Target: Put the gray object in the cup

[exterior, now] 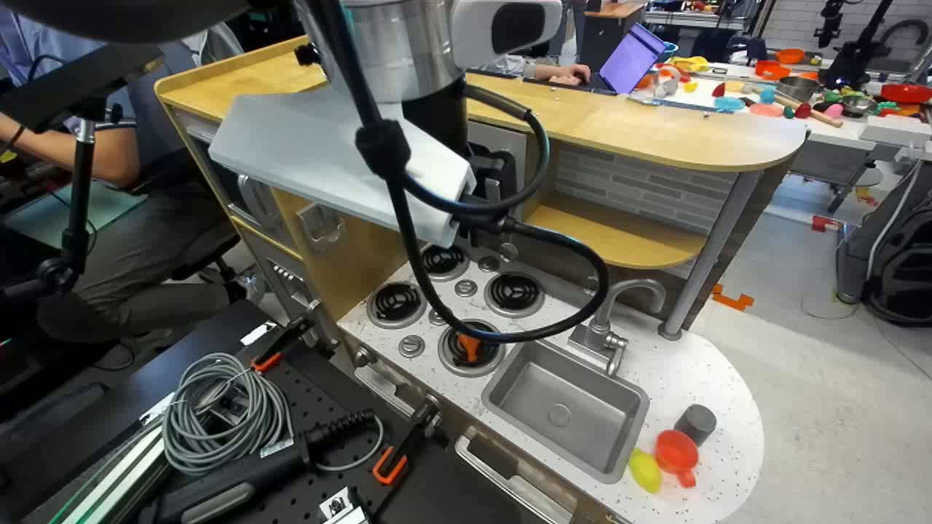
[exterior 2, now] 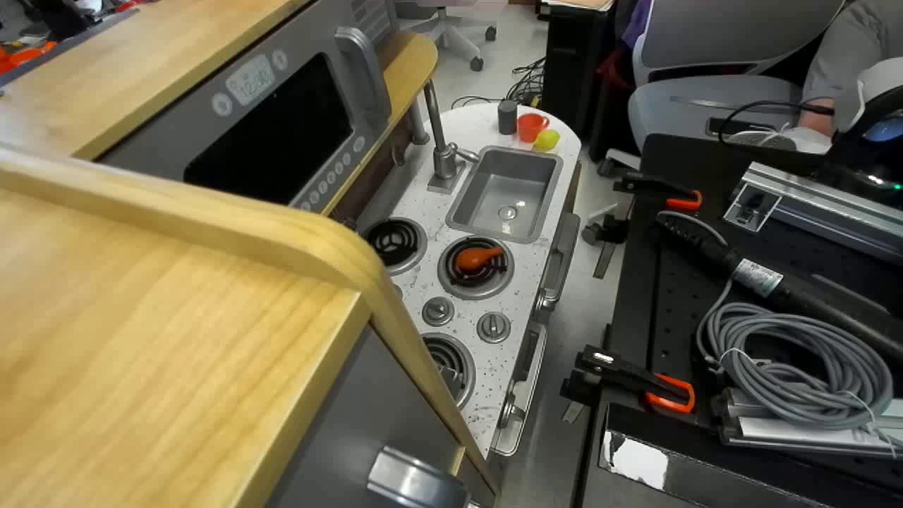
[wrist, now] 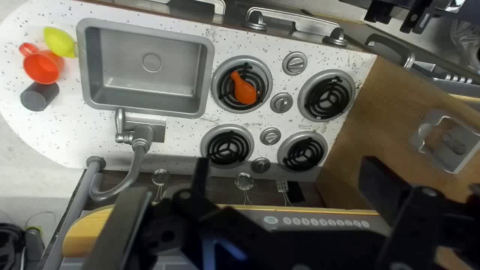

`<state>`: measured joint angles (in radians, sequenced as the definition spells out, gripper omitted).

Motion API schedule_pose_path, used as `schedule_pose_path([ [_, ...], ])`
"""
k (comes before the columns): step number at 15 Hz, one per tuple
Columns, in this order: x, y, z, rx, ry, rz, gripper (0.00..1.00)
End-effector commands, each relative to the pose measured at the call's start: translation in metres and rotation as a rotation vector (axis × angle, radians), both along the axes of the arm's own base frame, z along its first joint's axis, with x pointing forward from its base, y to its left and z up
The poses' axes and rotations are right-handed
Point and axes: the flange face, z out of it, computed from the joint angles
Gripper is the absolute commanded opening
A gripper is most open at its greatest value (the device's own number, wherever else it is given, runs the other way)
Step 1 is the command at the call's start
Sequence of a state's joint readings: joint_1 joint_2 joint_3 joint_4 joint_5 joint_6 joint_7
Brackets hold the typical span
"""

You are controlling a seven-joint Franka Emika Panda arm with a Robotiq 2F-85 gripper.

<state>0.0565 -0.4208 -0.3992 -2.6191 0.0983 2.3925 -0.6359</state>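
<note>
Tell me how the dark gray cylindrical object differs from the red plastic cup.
The dark gray cylindrical object looks narrower than the red plastic cup. The cup has a handle; the gray object shows none. The cup's mouth is open; the gray object's top looks closed. Both stand upright on the speckled white countertop.

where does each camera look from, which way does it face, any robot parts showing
In an exterior view: high near the black table, facing down across the counter; the arm hangs at the top.
In an exterior view: high near the wooden top, facing along the counter to the red cup; no robot part clearly shows.
Wrist view: above the sink and burners, facing down; parted fingers at the bottom.
Both exterior views share the gray cylinder and coiled cable.
</note>
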Motion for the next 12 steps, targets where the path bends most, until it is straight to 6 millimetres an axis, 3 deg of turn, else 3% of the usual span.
schedule_pose_path([
  [1,0.0001,0.0002,0.0004,0.0,0.001,0.0,1.0],
  [12,0.0011,-0.0012,0.0017,-0.025,-0.017,0.018,1.0],
])
